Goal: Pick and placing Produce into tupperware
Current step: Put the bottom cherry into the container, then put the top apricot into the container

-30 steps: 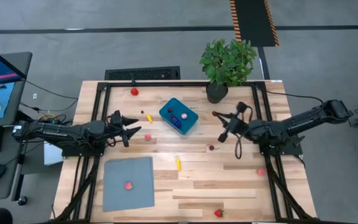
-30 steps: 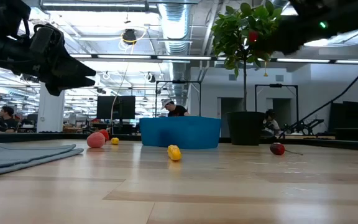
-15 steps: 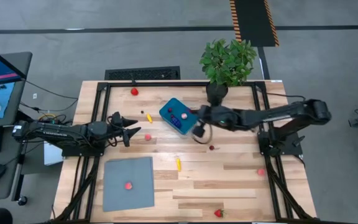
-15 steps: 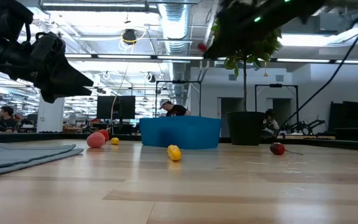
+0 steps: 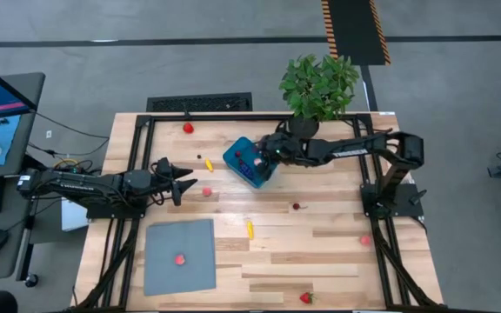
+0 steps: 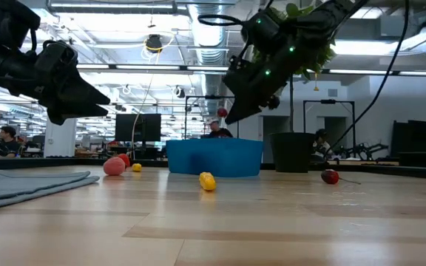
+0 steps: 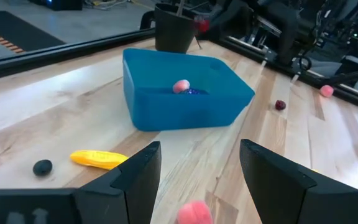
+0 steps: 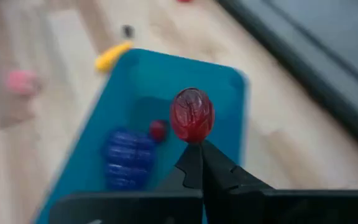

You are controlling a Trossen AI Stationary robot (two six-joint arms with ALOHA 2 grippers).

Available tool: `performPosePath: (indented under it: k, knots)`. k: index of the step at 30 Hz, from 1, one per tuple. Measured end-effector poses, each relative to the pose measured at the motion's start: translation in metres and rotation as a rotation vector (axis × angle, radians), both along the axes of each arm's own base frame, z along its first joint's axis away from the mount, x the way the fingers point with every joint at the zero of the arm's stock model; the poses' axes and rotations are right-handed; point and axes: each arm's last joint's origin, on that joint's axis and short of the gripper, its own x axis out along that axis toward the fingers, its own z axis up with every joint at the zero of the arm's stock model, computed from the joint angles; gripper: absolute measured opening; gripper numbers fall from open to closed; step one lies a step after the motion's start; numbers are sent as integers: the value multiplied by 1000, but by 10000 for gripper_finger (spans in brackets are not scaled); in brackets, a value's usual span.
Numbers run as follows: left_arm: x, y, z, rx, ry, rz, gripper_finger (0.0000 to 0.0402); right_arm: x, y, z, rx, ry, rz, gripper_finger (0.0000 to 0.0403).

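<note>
Pinching a red fruit (image 8: 192, 116) (fingers together), right gripper (image 8: 197, 149) hovers over tupperware (image 8: 166, 81); left gripper (image 7: 197, 168) waits, spread.

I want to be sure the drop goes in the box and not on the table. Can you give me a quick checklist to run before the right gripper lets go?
1. Red fruit held at the tips of the right gripper, which is shut on it: ok.
2. Fruit over the open tupperware, by the right wrist view: ok.
3. Gripper above the container's rim, not touching it, by the low view: ok.
4. Free floor in the container beside the blue piece and the small red piece: ok.
5. Left gripper open and well apart from the container: ok.
6. Whether the fruit will bounce out over the low wall: cannot tell.
</note>
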Motion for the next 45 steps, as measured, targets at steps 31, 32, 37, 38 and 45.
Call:
performPosePath:
  k: [31, 32, 37, 38, 45]
  knots:
    - [0, 0, 1, -32, -22, 8, 208, -13, 53, 56, -61, -116, 340, 55]
    - [0, 0, 1, -29, -21, 8, 208, -18, 58, 64, -64, -136, 357, 55]
    - [0, 0, 1, -28, -20, 6, 208, -52, 84, 91, -51, -242, 412, 55]
    - [0, 0, 1, -29, -20, 3, 208, -59, 88, 95, -46, -263, 421, 55]
    - [0, 0, 2, -18, -24, -1, 208, -118, 108, 95, -35, -381, 490, 55]
